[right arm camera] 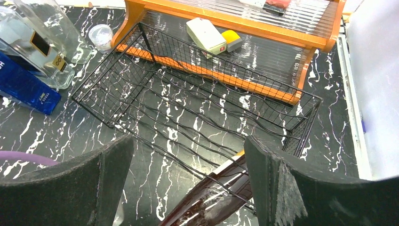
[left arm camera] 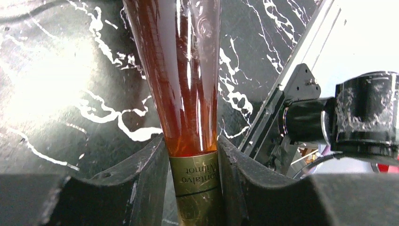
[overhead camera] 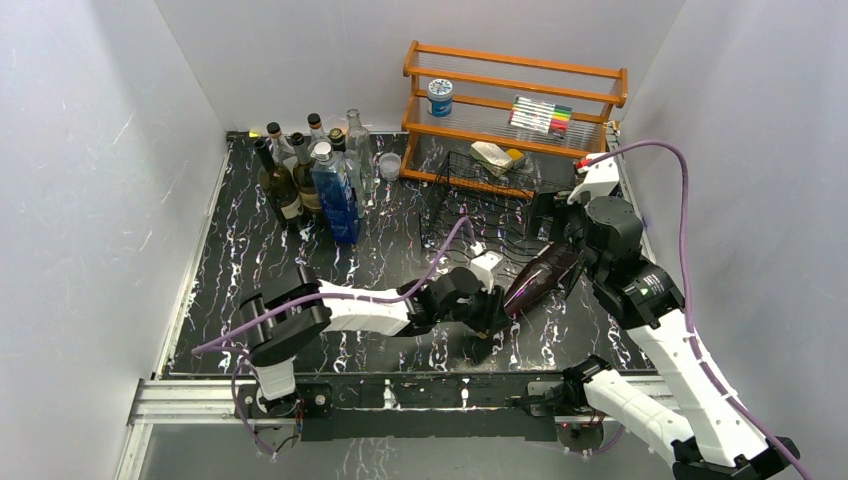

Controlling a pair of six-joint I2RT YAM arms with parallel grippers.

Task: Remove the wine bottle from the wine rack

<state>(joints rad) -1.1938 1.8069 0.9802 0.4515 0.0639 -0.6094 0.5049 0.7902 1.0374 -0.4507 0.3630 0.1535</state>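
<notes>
The wine bottle (overhead camera: pixel 540 277) is dark, with reddish glass and a gold foil neck. It lies slanted at the front right corner of the black wire wine rack (overhead camera: pixel 480 195), neck toward the near edge. In the left wrist view my left gripper (left arm camera: pixel 192 155) is shut on the foil neck, both pads against the bottle (left arm camera: pixel 181 94). In the top view it (overhead camera: pixel 497 310) sits at the bottle's near end. My right gripper (right arm camera: pixel 188 150) stands open above the rack (right arm camera: pixel 188 103). The rack's front wires cross over the bottle's body (right arm camera: pixel 211 197). The right gripper (overhead camera: pixel 558 222) touches nothing.
An orange wooden shelf (overhead camera: pixel 515 110) stands behind the rack with markers, a jar and small boxes on it. Several upright bottles (overhead camera: pixel 315 180) cluster at the back left, with a small clear cup (overhead camera: pixel 389 165) beside them. White walls close in both sides.
</notes>
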